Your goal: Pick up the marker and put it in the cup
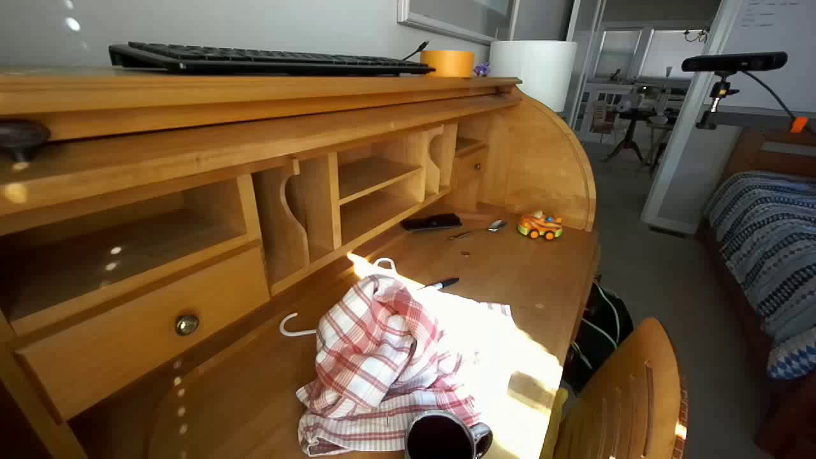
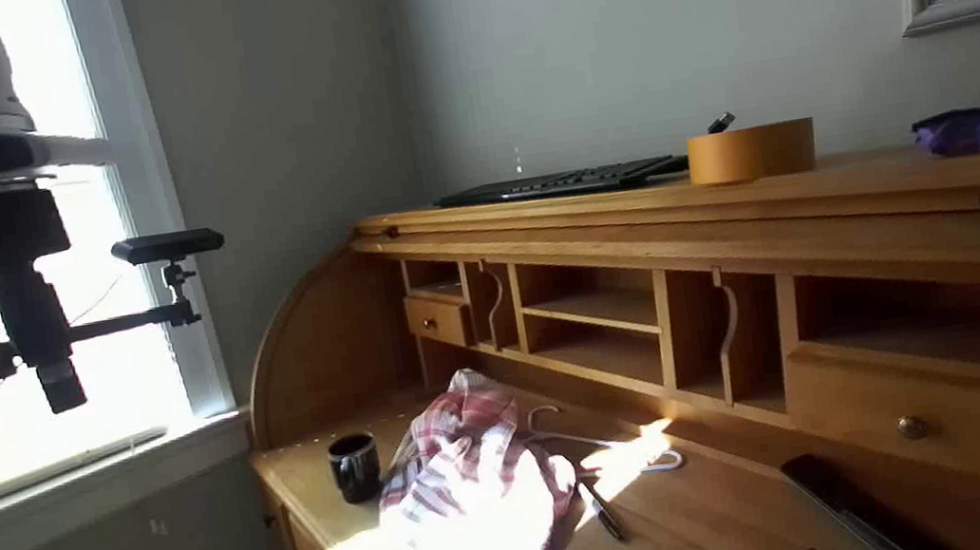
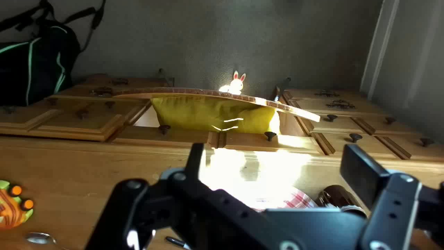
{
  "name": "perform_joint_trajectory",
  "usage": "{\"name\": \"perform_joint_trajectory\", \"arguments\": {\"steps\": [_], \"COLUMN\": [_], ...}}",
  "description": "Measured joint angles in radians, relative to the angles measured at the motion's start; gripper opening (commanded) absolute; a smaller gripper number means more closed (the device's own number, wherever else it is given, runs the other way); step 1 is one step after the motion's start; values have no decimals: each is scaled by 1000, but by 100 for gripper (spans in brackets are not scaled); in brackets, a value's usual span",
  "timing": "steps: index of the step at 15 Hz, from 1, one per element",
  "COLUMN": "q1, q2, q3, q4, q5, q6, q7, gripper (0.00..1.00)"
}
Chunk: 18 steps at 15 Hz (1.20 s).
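1. Nearest in the wrist view, my black metal gripper (image 3: 274,156) stands wide, its 2 fingers well apart, with the sunlit yellow-brown wooden desk (image 3: 312,175) showing between them.
2. In an exterior view it points downward before a bright white window (image 2: 122,384), well apart from the things on the desk.
3. On the desk lies the thin, black-ended marker (image 2: 602,513) with a pale barrel section, 1 end at the edge of a crumpled red-and-white checked cloth (image 1: 376,344); whether it covers that tip, I cannot tell.
4. Upright on the desk, just beside the cloth, stands the small glossy black round cup (image 2: 357,471) with a handle; the cloth lies between it and the marker.
5. Farther along the desk I see a shiny metal spoon (image 1: 496,225), a flat black phone-like slab (image 1: 433,222) and an orange-and-green toy car (image 1: 539,227), all apart from the marker.
6. On the desk's flat top a long black keyboard (image 1: 274,59) rests near an orange round container (image 1: 447,64).
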Motion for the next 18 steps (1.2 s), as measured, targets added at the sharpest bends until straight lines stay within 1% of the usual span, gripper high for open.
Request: {"name": "perform_joint_trajectory", "arguments": {"steps": [9,11,14,16,18], "q1": [0,-1,0,7,33], "q2": [0,3,21,48,110], "q3": [0,0,-8,-24,-55], "q4": [0,-3,-34,-56,-61], "q5": [0,0,-3,-3,-2], "q6": [0,37,269,433,594], "q7": [0,0,-37,-92,-173], "gripper": [100,100,100,100,100]}}
